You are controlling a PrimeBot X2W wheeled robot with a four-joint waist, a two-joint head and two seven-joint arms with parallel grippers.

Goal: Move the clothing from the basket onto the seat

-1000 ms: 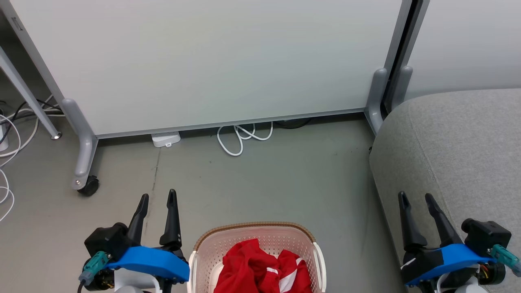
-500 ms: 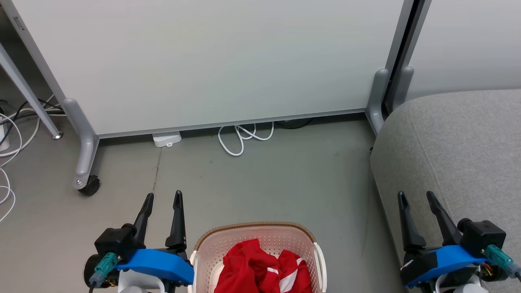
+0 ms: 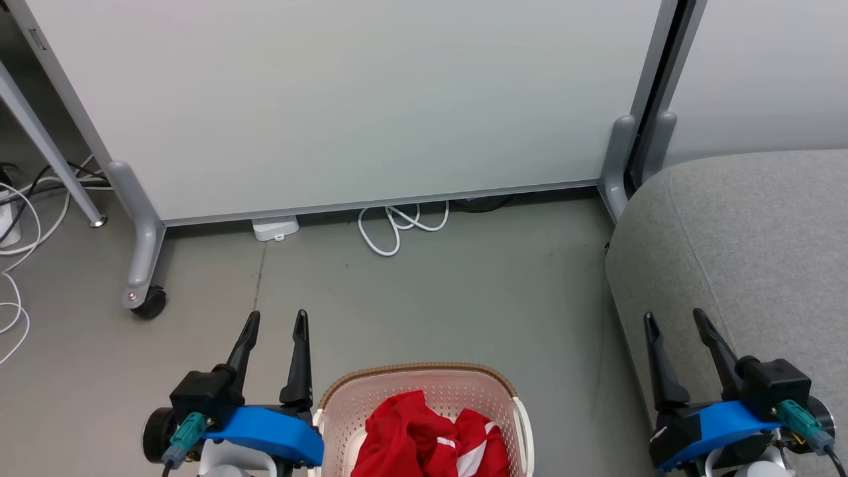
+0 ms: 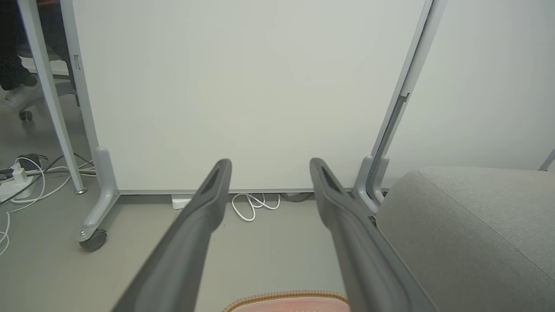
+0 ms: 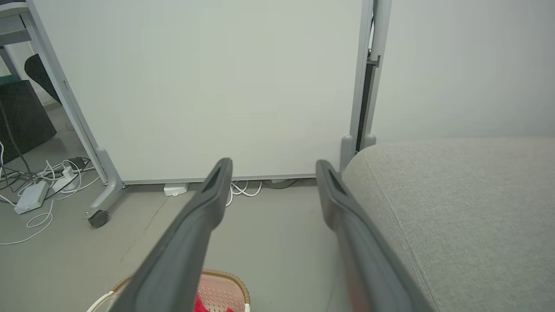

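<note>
Clothing (image 3: 411, 437) lies in basket (image 3: 417, 366) just right of left pincer (image 3: 277, 314).

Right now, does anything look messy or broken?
Nothing looks broken or spilled. The red clothes are just crumpled in a heap inside the basket. The untidy things are the tangled cables on the floor at the left and a loose white cable lying looped on the floor under the white board.

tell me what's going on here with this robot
The bright red garments with white trim lie bunched in the cream perforated plastic basket with a brown rim. The robot's left gripper and right gripper hover open either side of it, holding nothing. The grey fabric seat stands to the robot's right.
</note>
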